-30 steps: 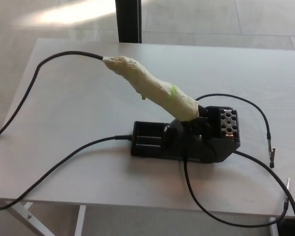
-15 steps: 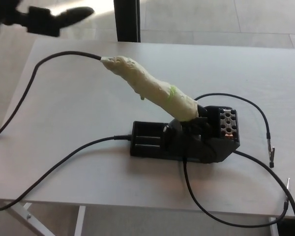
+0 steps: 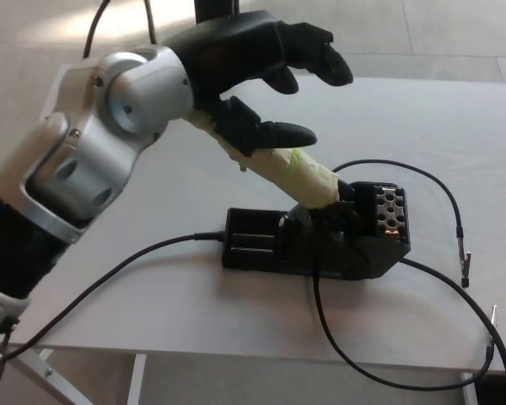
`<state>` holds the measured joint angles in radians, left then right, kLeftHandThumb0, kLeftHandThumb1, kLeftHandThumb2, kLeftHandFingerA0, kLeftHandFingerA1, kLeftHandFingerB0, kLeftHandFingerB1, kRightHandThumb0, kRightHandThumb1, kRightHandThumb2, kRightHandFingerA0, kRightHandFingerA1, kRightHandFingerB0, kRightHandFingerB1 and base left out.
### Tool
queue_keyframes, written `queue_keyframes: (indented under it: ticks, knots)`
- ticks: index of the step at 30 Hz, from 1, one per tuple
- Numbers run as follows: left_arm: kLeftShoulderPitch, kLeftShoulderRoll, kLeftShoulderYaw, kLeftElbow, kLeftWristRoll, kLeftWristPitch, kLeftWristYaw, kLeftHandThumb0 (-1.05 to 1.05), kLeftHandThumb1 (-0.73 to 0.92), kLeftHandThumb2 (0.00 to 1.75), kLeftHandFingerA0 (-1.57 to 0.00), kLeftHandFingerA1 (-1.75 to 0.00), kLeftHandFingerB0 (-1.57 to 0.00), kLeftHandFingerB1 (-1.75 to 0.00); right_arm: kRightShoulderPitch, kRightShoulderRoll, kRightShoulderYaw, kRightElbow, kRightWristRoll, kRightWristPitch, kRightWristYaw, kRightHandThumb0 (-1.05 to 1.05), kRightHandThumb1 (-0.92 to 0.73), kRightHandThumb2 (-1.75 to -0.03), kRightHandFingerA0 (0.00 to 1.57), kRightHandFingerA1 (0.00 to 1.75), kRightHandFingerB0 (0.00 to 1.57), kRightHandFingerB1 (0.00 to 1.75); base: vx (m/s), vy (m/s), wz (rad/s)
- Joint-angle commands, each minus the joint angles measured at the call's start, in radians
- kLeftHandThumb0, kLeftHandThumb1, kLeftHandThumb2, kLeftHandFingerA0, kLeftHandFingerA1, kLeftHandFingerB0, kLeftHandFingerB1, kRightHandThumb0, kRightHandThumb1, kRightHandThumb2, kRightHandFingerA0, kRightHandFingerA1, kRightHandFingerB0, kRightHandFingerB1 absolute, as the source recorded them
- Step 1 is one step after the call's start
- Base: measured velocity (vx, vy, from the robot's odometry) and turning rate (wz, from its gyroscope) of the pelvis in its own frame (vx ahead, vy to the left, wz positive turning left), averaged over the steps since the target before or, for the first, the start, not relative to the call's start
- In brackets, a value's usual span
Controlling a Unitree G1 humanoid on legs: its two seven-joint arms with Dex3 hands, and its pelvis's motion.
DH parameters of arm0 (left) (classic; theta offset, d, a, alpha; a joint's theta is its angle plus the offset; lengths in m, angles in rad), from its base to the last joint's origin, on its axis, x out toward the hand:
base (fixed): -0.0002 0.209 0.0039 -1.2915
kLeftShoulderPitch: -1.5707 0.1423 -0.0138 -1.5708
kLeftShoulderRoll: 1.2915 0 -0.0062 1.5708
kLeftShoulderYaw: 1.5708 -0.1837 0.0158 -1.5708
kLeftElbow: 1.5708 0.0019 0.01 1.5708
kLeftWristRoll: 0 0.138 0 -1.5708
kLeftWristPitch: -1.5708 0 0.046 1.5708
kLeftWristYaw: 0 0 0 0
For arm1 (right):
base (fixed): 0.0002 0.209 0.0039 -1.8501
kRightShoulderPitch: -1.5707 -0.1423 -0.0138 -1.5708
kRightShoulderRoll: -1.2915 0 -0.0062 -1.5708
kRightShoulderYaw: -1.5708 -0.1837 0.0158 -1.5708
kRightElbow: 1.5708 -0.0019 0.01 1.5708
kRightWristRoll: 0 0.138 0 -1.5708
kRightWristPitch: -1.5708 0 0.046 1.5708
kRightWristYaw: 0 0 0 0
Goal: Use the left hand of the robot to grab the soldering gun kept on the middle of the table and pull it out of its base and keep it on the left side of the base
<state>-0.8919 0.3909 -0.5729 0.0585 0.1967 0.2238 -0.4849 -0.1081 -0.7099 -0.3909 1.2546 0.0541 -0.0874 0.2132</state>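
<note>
The soldering gun [image 3: 299, 175], its handle wrapped in pale yellowish tape with a green mark, leans up and to the left out of its black base [image 3: 320, 239] in the middle of the white table [image 3: 455, 126]. My left hand [image 3: 257, 72] hovers over the upper part of the handle, open, fingers spread and thumb below, holding nothing. My silver forearm hides the handle's top end and its cable. The right hand does not show.
Black cables loop over the table: one runs from the base to the front left edge, another curls off the front edge near the right [image 3: 379, 371]. Thin leads with clips [image 3: 465, 257] lie at the right side.
My left arm has swept in from the top left corner and now reaches over the gun handle with the hand open. The gun and base have not moved.
</note>
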Motion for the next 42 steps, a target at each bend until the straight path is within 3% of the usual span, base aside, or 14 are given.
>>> queue_keyframes:
  ticks: [1,5,6,7,15,18,24,25,28,31,34,35,41,42]
  knots:
    - [-0.025,-0.034,-0.011,0.009,0.075,0.034,-0.052,-0.67,0.70,0.61,-0.36,-0.64,-0.40,-0.47,-0.006,-0.024,0.009,0.006,0.006,-0.012,0.005,-1.05,-0.33,-1.31,0.90,1.25,0.30,1.14,0.00,0.000,0.00]
    - [-0.029,-0.034,-0.021,-0.004,0.109,0.063,-0.091,-0.67,0.73,0.62,-0.34,-0.58,-0.38,-0.44,-0.017,-0.026,0.011,0.010,0.009,-0.006,0.002,-1.05,-0.31,-1.31,0.90,1.28,0.32,1.17,0.00,0.000,0.00]
    - [-0.030,-0.025,-0.033,-0.005,0.122,0.047,-0.106,-0.70,0.59,1.01,-0.35,-0.64,-0.29,-0.54,-0.020,-0.026,0.011,0.009,0.009,-0.004,0.000,-1.02,-0.18,-1.24,0.77,1.43,0.12,1.60,0.00,0.000,0.00]
    - [-0.029,-0.026,-0.032,-0.006,0.127,0.045,-0.110,-0.69,0.69,0.63,-0.38,-0.58,-0.37,-0.45,-0.020,-0.027,0.012,0.009,0.009,-0.004,0.000,-1.05,-0.31,-1.32,0.93,1.28,0.34,1.19,0.00,0.000,0.00]
    - [-0.040,0.069,-0.086,-0.045,0.154,0.149,-0.338,-0.71,0.79,0.63,-0.21,-0.50,-0.27,-0.37,-0.031,-0.036,0.017,0.002,0.008,-0.001,0.007,-1.03,-0.28,-1.27,1.06,1.35,0.21,1.08,0.00,0.000,0.00]
    - [-0.031,0.092,-0.090,-0.066,0.146,0.224,-0.388,-0.74,0.73,0.62,-0.67,-1.27,-0.26,-0.37,-0.035,-0.039,0.021,0.005,0.004,-0.002,-0.001,-1.05,-0.33,-1.30,0.93,1.26,0.32,1.15,0.00,0.000,0.00]
    - [-0.027,0.134,-0.104,-0.092,0.150,0.230,-0.440,-0.75,0.74,0.62,-0.48,-0.72,-0.24,-0.39,-0.034,-0.042,0.031,-0.004,-0.004,-0.011,-0.006,-1.05,-0.32,-1.29,0.94,1.27,0.33,1.16,0.00,0.000,0.00]
    - [-0.025,0.137,-0.104,-0.097,0.151,0.226,-0.442,-0.75,0.76,0.63,-0.47,-0.69,-0.24,-0.39,-0.034,-0.042,0.031,-0.001,-0.003,-0.012,-0.002,-1.02,-0.26,-1.19,0.92,1.36,0.17,1.59,0.00,0.000,0.00]
    - [-0.021,0.147,-0.109,-0.115,0.162,0.224,-0.454,-0.79,0.61,0.97,-0.47,-0.68,-0.20,-0.50,-0.036,-0.038,0.037,0.000,-0.008,-0.016,-0.005,-1.05,-0.34,-1.30,0.92,1.27,0.35,1.17,0.00,0.000,0.00]
    - [-0.012,0.142,-0.105,-0.127,0.164,0.249,-0.459,-0.73,0.75,0.61,-0.44,-0.63,-0.26,-0.38,-0.047,-0.037,0.033,0.004,-0.001,-0.007,-0.012,-1.03,-0.22,-1.22,1.00,1.26,0.37,1.24,0.00,0.000,0.00]
    - [0.000,0.134,-0.093,-0.134,0.165,0.245,-0.458,-0.77,0.59,0.95,-0.47,-0.72,-0.21,-0.51,-0.052,-0.040,0.032,0.000,0.001,-0.005,-0.005,-0.98,-0.22,-1.24,0.98,1.35,0.22,1.58,0.00,0.000,0.00]
    - [0.002,0.130,-0.089,-0.134,0.162,0.248,-0.459,-0.72,0.73,0.62,-0.45,-0.69,-0.24,-0.40,-0.054,-0.041,0.033,0.000,-0.001,-0.002,-0.011,-1.03,-0.22,-1.23,0.97,1.26,0.38,1.25,0.00,0.000,0.00]
    - [0.017,0.121,-0.084,-0.146,0.203,0.239,-0.426,-0.71,0.55,0.93,-0.61,-0.76,-0.21,-0.52,-0.061,-0.042,0.031,0.002,0.002,-0.002,-0.004,-1.03,-0.21,-1.22,0.94,1.26,0.39,1.25,0.00,0.000,0.00]
    - [0.019,0.120,-0.083,-0.145,0.208,0.235,-0.421,-0.68,0.70,0.61,-0.63,-0.73,-0.26,-0.42,-0.064,-0.042,0.031,0.003,0.002,-0.002,-0.004,-0.99,-0.23,-1.21,0.90,1.33,0.22,1.58,0.00,0.000,0.00]
